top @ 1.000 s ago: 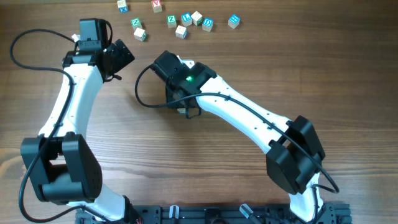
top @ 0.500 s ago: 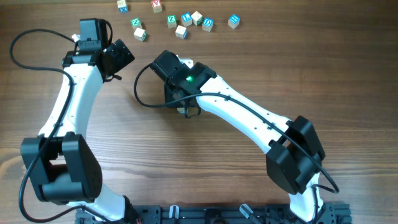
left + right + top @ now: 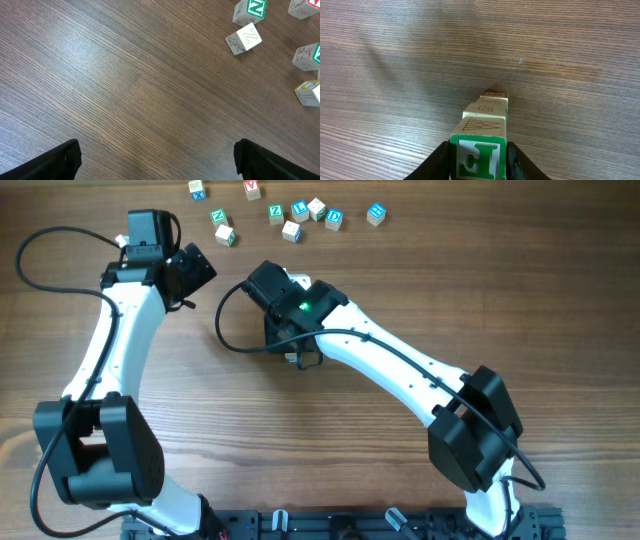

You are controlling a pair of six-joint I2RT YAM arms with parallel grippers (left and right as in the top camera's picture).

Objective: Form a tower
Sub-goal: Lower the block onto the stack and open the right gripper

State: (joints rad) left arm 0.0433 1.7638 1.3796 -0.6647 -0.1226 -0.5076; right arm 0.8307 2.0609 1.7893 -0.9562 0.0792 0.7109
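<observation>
Right wrist view: my right gripper (image 3: 478, 160) pinches the green-E top cube of the tower (image 3: 482, 131), which stands directly between its fingers. My left gripper (image 3: 156, 160) gapes wide, with loose cubes (image 3: 243, 39) ahead-right of it.

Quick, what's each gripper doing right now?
Left gripper: open, empty.
Right gripper: closed on the narrow tower of pale wooden alphabet cubes.
</observation>
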